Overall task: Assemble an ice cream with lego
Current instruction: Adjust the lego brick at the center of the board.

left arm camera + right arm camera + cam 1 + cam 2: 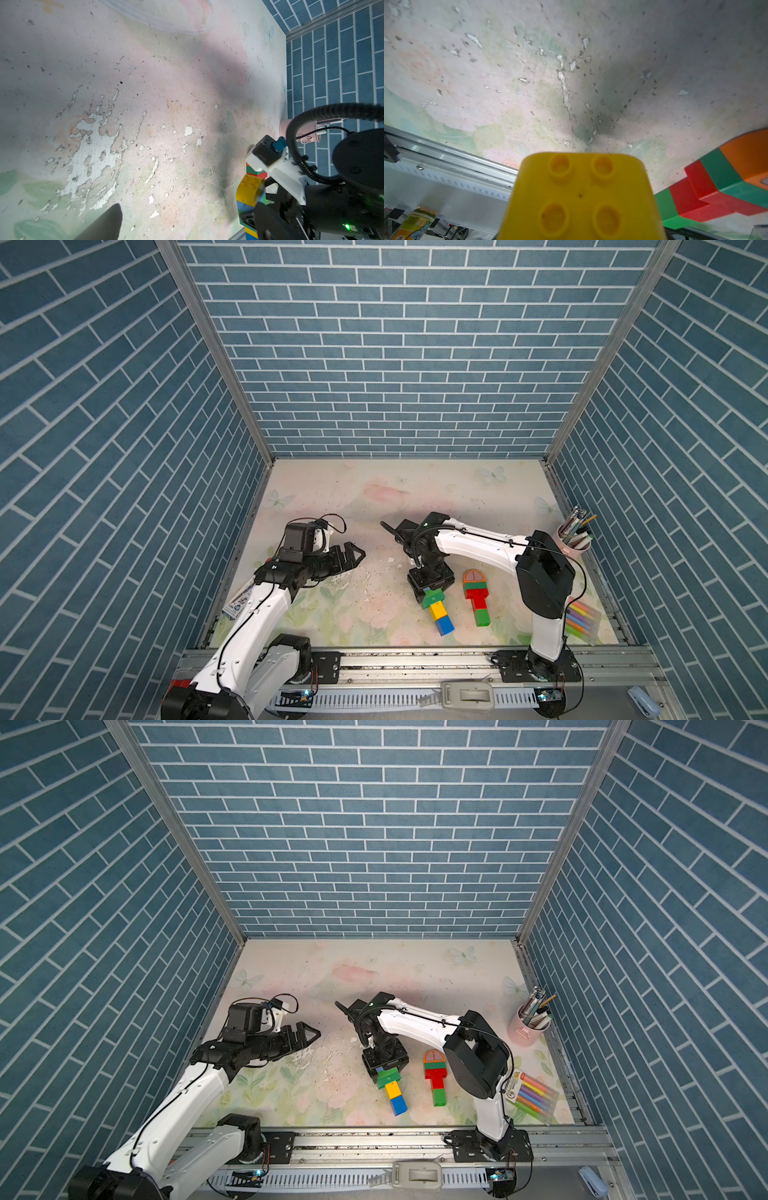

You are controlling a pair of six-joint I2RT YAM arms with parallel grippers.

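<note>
A lego stack (438, 612) is held above the floral mat (374, 605) near the front: green, yellow and blue bricks in both top views (392, 1090). Its far end carries a yellow round-topped piece (581, 197), which also shows in the left wrist view (249, 188). My right gripper (429, 588) points down over that end and is shut on the stack, hiding the top piece from above. To its right lies a second lego stack (476, 601) with an orange round top, green and red bricks. My left gripper (356, 555) hangs open and empty, well left of both; one of its fingers (104, 224) shows.
A pink cup of pens (575, 537) stands at the right wall. A pack of coloured markers (582, 620) lies at the front right behind the right arm. A metal rail (415, 659) runs along the front edge, with a tape dispenser (467, 695) beyond it. Blue brick walls enclose three sides.
</note>
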